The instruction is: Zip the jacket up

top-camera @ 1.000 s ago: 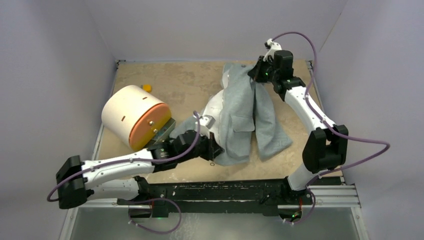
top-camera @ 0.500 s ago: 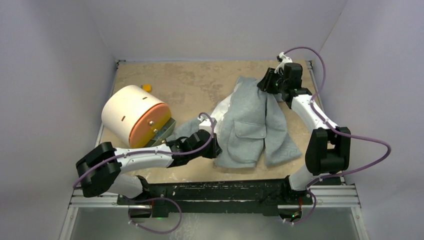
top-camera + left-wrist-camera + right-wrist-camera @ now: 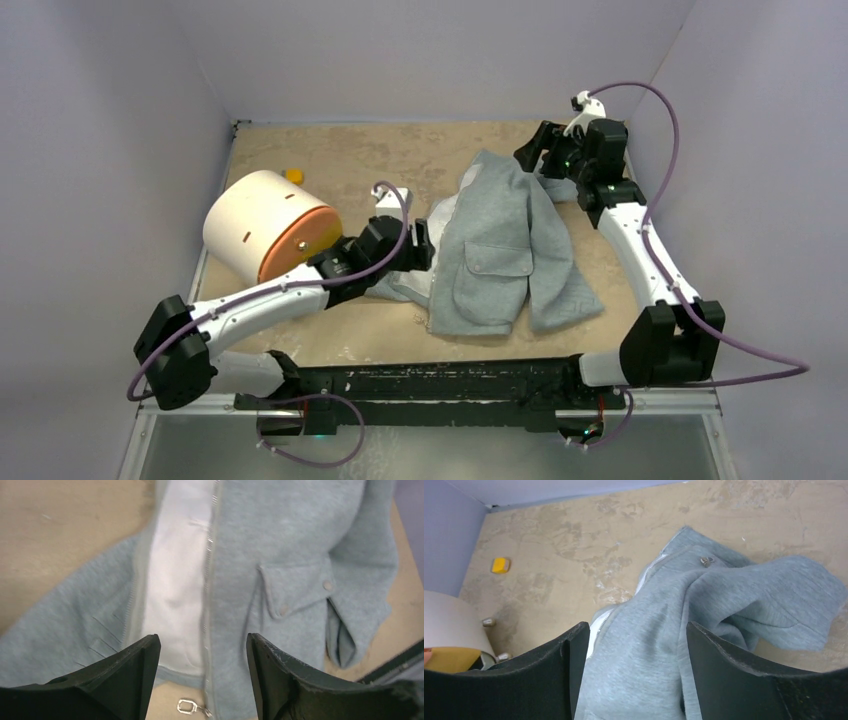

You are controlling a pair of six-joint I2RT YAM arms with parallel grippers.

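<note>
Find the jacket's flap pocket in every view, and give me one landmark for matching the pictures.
Top external: the flap pocket sits mid-picture, on the front panel of the jacket.
Left wrist: the pocket is right of centre, with two snaps showing.
Right wrist: not in it.
Shared landmark: the white lining along the zipper edge.

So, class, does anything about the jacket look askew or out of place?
Yes. The jacket lies crooked and rumpled, its front unzipped with white lining showing, and the zipper pull rests loose at the hem.
</note>
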